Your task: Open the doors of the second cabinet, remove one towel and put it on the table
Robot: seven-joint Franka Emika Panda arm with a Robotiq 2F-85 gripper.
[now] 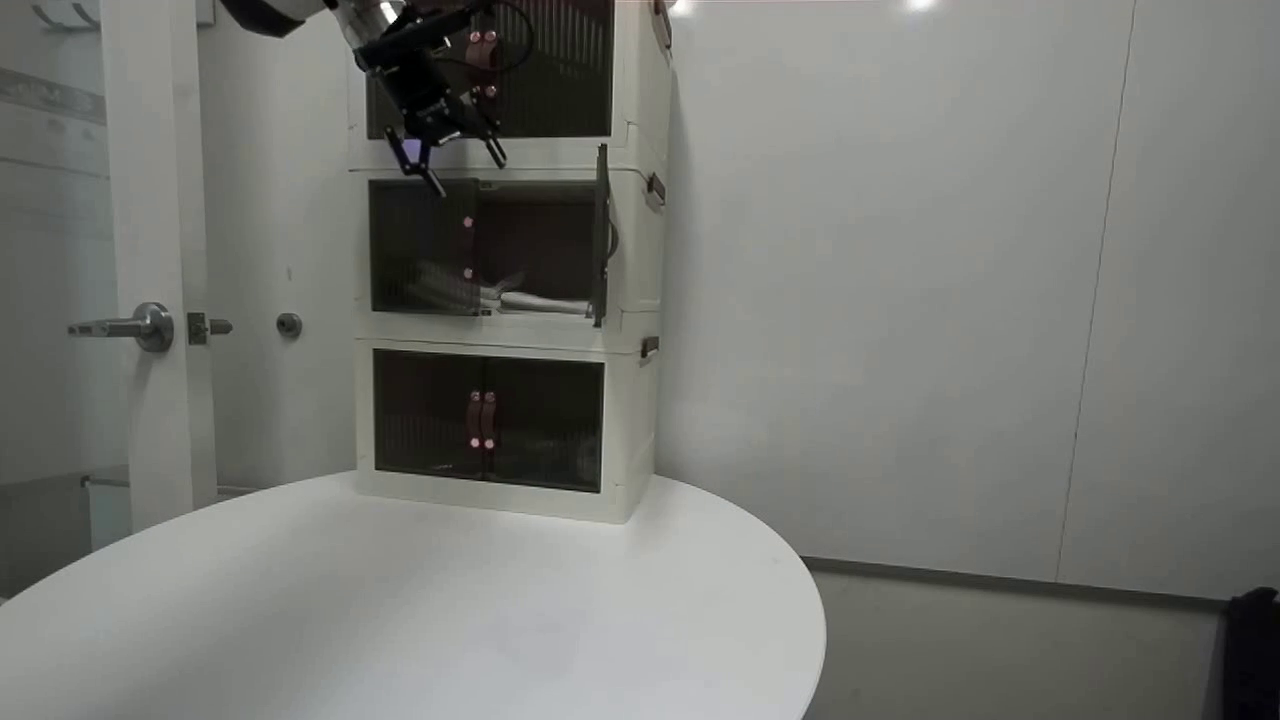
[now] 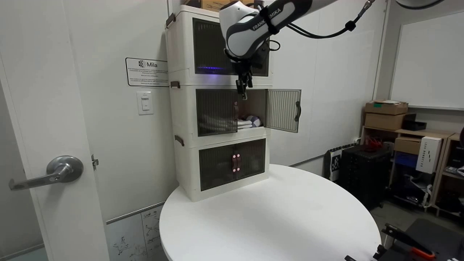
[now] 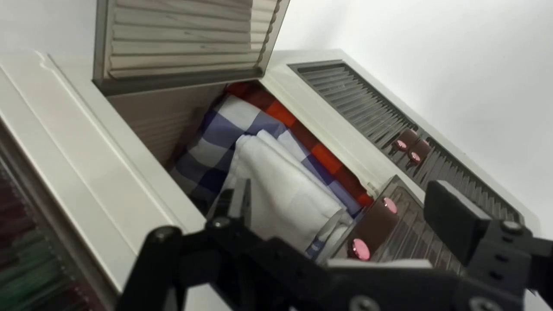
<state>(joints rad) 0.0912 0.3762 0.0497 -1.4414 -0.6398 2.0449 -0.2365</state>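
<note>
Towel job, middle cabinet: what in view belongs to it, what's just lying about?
For the job:
gripper, open
middle cabinet
its doors, one swung open
white towel, inside
table

Just around:
top cabinet
bottom cabinet
cardboard boxes
white box
Mila sign
light switch

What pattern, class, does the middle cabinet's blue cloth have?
Blue-and-white check; the cloth shows best in the wrist view.

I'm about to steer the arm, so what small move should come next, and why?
Probably ease the open pincer toward the handle of the door covering half the middle cupboard: the opposite door stands swung wide, but the folded towels lie partly behind this one.
</note>
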